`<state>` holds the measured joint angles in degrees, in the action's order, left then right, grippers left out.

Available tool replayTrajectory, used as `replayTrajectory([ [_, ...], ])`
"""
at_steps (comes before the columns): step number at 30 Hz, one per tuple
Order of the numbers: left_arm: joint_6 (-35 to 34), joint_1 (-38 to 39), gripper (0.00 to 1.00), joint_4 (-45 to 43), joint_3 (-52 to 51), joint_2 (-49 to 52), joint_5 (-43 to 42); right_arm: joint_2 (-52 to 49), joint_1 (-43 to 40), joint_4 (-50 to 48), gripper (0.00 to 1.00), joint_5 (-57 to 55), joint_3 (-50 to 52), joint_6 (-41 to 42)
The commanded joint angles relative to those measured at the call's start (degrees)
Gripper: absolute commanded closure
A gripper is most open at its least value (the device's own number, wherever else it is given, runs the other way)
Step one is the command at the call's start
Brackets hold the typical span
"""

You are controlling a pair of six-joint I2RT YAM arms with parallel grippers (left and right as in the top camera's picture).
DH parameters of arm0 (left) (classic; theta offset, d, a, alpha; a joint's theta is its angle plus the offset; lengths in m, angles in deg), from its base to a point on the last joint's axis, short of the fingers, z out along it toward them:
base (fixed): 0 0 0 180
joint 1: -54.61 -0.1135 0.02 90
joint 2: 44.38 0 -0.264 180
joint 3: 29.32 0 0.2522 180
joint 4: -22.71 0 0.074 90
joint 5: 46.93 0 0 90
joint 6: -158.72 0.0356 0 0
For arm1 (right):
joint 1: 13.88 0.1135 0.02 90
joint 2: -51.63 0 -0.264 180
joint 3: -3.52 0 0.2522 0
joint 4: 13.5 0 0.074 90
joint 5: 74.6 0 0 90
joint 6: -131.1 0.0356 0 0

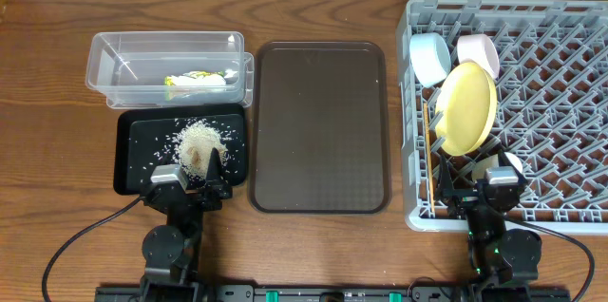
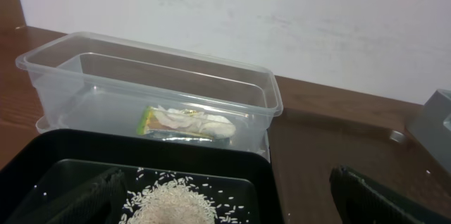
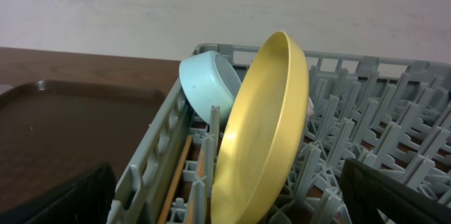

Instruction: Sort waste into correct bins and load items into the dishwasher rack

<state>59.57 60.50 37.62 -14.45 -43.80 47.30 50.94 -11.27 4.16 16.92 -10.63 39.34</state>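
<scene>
Nearest the robot's edge of the table (image 1: 47,150), the left claw (image 2: 227,178) is being held spread wide over the near part of the shallow black tray (image 1: 133,171), and nothing is being gripped between its fingers. Just beyond the claw, a heap of white rice grains (image 1: 199,137) is being carried on that tray, with loose grains scattered around it. Farther back, the clear plastic tub (image 1: 103,55) is being shown just behind the black tray, and the crumpled green-and-orange snack wrapper (image 1: 196,79) is being held inside it, near its front wall. A larger dark brown serving tray (image 1: 318,131) is being shown between these bins and the rack.

On the right, the right claw (image 3: 227,168) is likewise being held spread and empty at the near edge of the grey dishwasher rack (image 1: 570,103). The wooden chopsticks (image 3: 176,176) are being kept along the rack's left wall. A small pale cup (image 1: 498,161) is being partly hidden just beyond the claw. Farther on, the yellow plate (image 1: 465,107) is being propped on edge among the pegs, tilted. At the rack's far left corner, the light blue bowl (image 1: 429,58) and the pale pink bowl (image 1: 478,52) are being held on their sides, next to each other, just behind the plate.
</scene>
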Motion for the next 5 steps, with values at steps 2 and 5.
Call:
replayTrajectory([
  [2,0.5,-0.1,0.06,2.6,-0.9,-0.3,0.3,0.3,0.8,0.2,0.01,0.3,0.1,-0.5],
  [5,0.5,-0.1,0.05,2.6,-0.9,-0.3,0.3,0.3,0.8,0.2,0.01,0.3,0.1,-0.5],
])
